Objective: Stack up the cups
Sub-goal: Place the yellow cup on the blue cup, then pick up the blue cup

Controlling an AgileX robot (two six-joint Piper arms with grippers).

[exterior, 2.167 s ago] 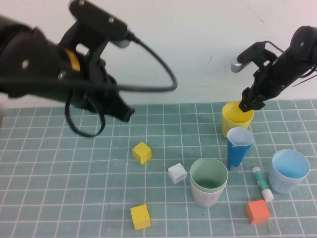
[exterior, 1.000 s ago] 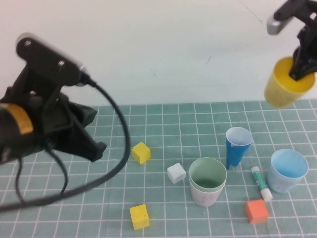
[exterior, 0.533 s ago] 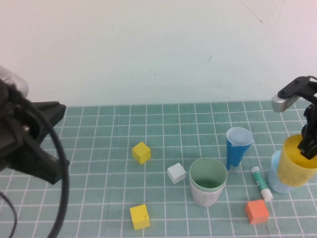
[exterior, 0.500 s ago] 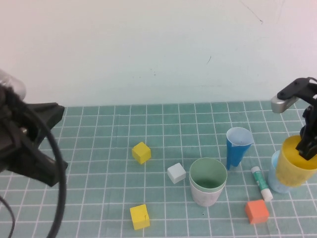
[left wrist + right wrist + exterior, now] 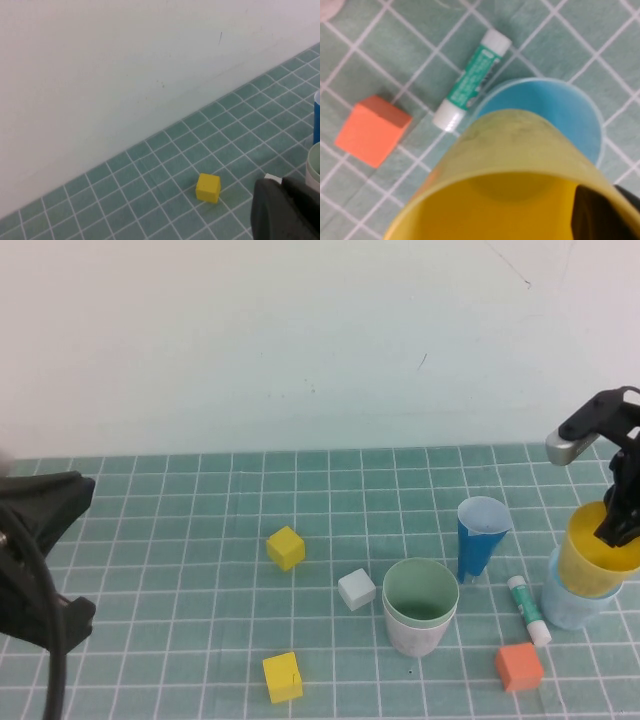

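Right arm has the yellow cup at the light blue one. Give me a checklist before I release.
1. Right gripper grips the yellow cup at its rim, one finger inside: ok.
2. Yellow cup in the mouth of the light blue cup: ok, its base is inside, per the right wrist view.
3. Yellow cup fully seated: cannot tell; much of it stands above the blue rim.
4. Glue stick and orange cube apart from the blue cup: cube ok; stick lies very close.
5. Green cup in the pale pink cup: ok.
6. Left gripper far off at the table's left edge: ok.
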